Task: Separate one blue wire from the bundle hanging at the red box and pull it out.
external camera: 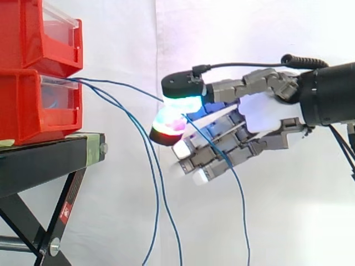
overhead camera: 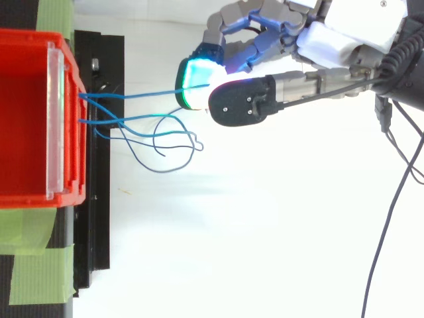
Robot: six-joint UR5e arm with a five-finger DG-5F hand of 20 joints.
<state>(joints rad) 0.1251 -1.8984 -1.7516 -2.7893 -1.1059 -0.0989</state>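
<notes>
Several thin blue wires [external camera: 151, 183] come out of the lower red box [external camera: 33, 105] and hang down in front of the stand. One blue wire [external camera: 125, 86] runs in a gentle arc from the box to my hand [external camera: 260, 113], where the thumb and a glowing fingertip [external camera: 169, 124] pinch it; its free end drops below the hand. From above, that wire [overhead camera: 132, 95] leads from the red box [overhead camera: 26, 119] to the pinching pads [overhead camera: 199, 83], while the other wires [overhead camera: 162, 136] loop loosely beside it.
Two red bins are stacked on a black stand [external camera: 50, 160] with a crossed leg frame. Green tape [overhead camera: 40, 275] marks the stand's surface. A white curtain fills the background to the right of the stand.
</notes>
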